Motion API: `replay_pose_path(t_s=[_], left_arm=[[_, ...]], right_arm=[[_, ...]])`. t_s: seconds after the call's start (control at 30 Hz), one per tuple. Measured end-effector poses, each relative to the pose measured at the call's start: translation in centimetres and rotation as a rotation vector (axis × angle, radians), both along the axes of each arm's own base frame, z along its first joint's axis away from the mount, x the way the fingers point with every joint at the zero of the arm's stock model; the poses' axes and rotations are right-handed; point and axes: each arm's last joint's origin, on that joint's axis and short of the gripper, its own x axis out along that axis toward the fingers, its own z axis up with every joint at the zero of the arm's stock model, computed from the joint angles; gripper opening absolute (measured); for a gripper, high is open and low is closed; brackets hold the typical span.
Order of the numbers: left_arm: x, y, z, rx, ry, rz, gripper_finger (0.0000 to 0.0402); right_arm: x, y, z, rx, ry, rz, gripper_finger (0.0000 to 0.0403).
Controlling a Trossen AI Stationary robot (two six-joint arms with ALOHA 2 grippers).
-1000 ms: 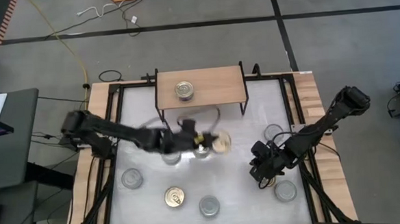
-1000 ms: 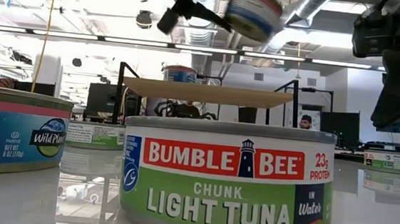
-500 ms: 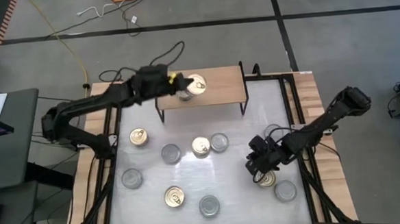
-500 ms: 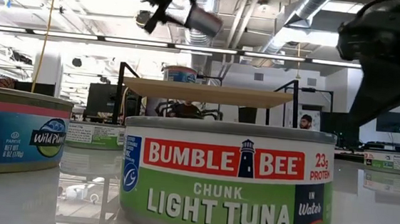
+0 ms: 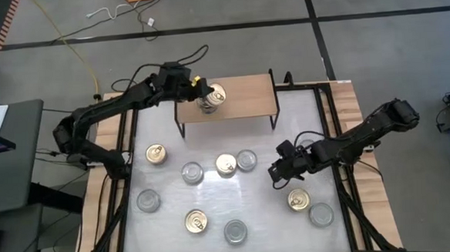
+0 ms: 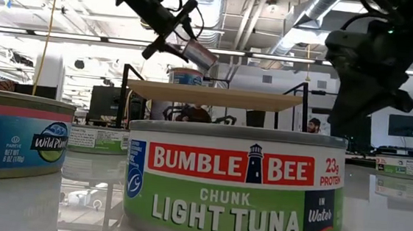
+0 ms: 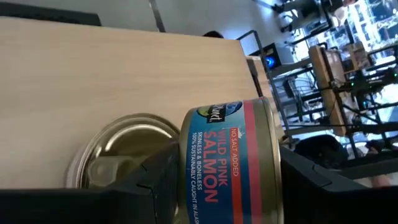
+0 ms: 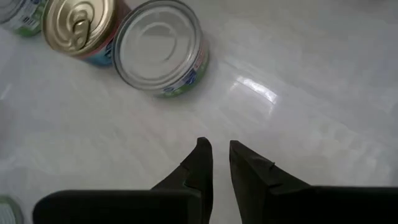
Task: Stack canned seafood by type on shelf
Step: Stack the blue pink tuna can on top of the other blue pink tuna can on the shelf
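Over the shelf (image 5: 239, 93) our left end effector (image 5: 204, 89) grips a salmon can (image 5: 215, 93) above the first can (image 7: 124, 146); right end effector (image 5: 276, 172) nearly shut, empty; ten cans remain on the tabletop (image 5: 260, 209).

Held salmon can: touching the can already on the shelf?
Cannot tell. The low view shows the salmon can tilted in the left gripper above the shelf can, but the wrist view overlaps them.

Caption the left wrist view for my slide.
Left pincer holds a Wild Pink Salmon can tilted above a gold-lidded can on the shelf.
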Motion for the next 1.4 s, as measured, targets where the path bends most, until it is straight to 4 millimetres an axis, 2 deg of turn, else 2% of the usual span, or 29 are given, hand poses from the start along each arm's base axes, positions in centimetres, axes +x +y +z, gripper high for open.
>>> replay_pose_path(t_s=[0.47, 0.73, 1.17, 1.4], left_arm=[[-0.3, 0.3, 0.2, 0.035, 0.014, -0.002, 0.019], [-0.7, 0.2, 0.6, 0.041, -0.004, -0.007, 0.019], [-1.6, 0.8, 0.0, 0.023, 0.079, 0.038, 0.019], [-1.6, 0.8, 0.0, -0.009, 0.067, 0.056, 0.0196]], right_arm=[[0.6, -1.1, 0.2, 0.012, -0.038, -0.051, 0.0081], [0.6, -1.0, 0.2, 0.012, -0.038, -0.051, 0.0082], [0.6, -1.0, 0.2, 0.009, -0.036, -0.046, 0.0082], [0.6, -1.0, 0.2, 0.009, -0.037, -0.045, 0.0082]])
